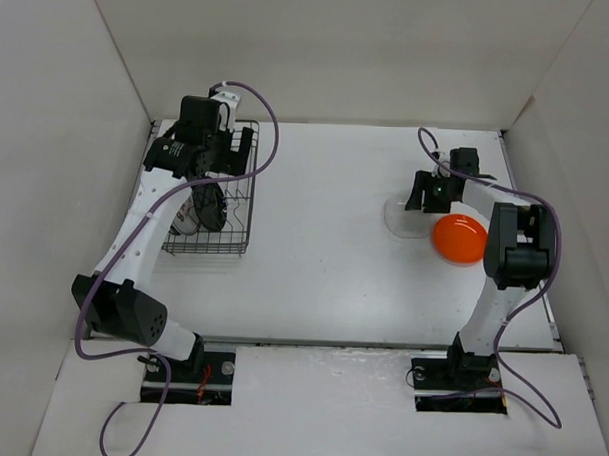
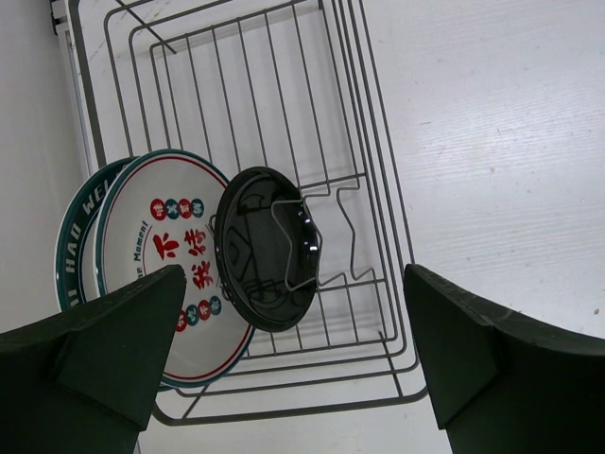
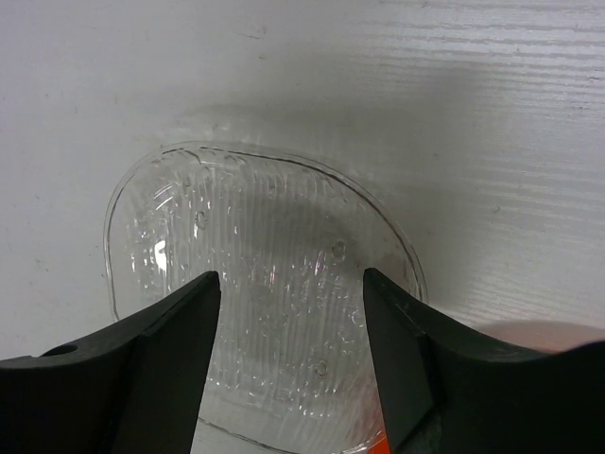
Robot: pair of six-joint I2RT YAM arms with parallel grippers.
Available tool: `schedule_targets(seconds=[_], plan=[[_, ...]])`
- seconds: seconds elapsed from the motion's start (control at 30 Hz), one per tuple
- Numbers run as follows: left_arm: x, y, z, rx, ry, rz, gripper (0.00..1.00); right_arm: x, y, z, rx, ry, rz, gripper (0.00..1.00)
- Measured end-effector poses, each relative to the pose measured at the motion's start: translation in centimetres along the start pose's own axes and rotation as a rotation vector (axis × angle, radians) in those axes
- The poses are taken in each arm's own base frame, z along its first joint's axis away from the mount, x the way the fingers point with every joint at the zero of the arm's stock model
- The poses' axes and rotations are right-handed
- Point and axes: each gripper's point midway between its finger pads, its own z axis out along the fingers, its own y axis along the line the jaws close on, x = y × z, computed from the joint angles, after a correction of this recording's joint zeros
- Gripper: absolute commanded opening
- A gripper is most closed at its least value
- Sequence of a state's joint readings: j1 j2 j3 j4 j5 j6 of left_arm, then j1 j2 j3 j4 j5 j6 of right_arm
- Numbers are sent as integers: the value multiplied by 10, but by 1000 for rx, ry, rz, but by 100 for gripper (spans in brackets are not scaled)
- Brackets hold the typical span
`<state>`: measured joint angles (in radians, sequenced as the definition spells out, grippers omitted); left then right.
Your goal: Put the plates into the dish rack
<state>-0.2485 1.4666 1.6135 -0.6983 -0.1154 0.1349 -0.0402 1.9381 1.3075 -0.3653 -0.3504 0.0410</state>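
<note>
Jaws of the right gripper stand apart over the clear plate, flat beside the orange plate. It looks light, slick and brittle, I'd guess, so pinch the rim. Left gripper gapes above the rack.

Black plate stands in dish rack; gripper spread.

Large red Chinese characters are being shown on the face of the white plate with red markings, the first reading "不". A small dark word, seemingly "Moment", is being displayed beside them. White capitals, "WE" among them, are being carried on the green-rimmed plate behind, the rest being hidden.
</note>
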Motion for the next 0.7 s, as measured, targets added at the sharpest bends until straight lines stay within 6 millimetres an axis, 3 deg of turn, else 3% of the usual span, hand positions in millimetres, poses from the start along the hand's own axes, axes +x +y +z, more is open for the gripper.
schedule_targets(seconds=[0.5,0.7], plan=[[1,-2,0,11,5,7,100,-8,19,-5,-48,-9,-26,74],[2,-2,-1,12,7,12,100,-9,40,21,-64,27,-70,74]])
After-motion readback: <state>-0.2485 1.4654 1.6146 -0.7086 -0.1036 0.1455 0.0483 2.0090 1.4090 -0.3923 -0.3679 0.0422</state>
